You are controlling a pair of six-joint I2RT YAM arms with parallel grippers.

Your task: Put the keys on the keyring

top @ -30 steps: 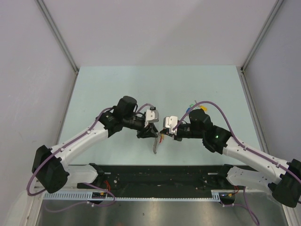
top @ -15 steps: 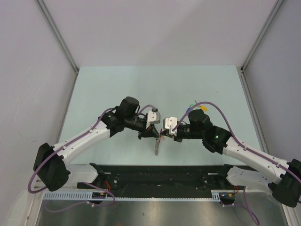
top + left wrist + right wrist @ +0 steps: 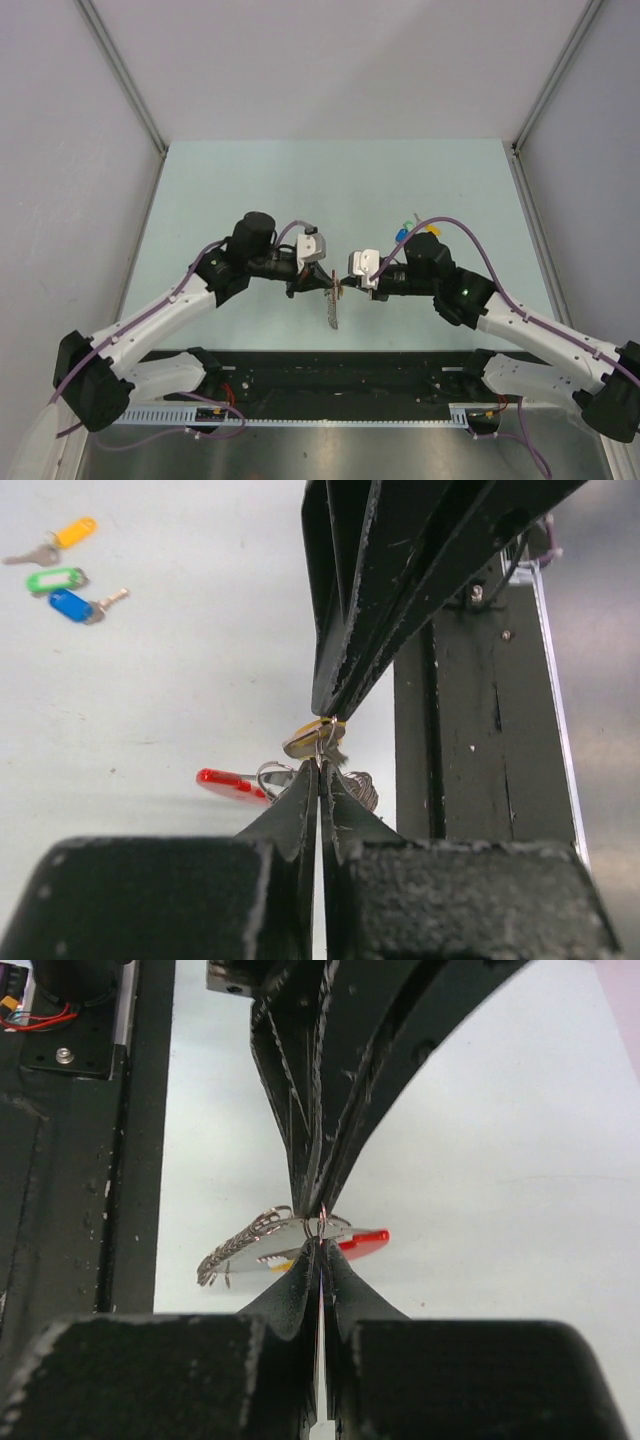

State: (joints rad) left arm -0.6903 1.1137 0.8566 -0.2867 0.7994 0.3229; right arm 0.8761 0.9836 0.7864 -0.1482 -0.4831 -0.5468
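Just in from the table's [image 3: 230, 180] near edge, about midway along it, the left gripper [image 3: 320, 283] and the right gripper [image 3: 346, 287] meet tip to tip in the air. Each has its jaws pinched fully together on the keyring [image 3: 336, 291], one from either side. Two grips like this probably steady the thin wire loop and may help pry its coil apart for a key. The fingers [image 3: 290, 820] are black, flat and tapered to blades, with scuffed edges. A glossy red plastic tag [image 3: 228, 784] juts sideways from the loop, and a silvery chain [image 3: 236, 1250] of fine links droops toward the table. A small brass-yellow piece [image 3: 312, 738] sits at the loop; I cannot tell whether it is a key already threaded. Farther off, toward the right edge and well apart from the grippers, the loose keys [image 3: 62, 578] lie flat, with yellow, green and blue plastic heads on slim metal blades.
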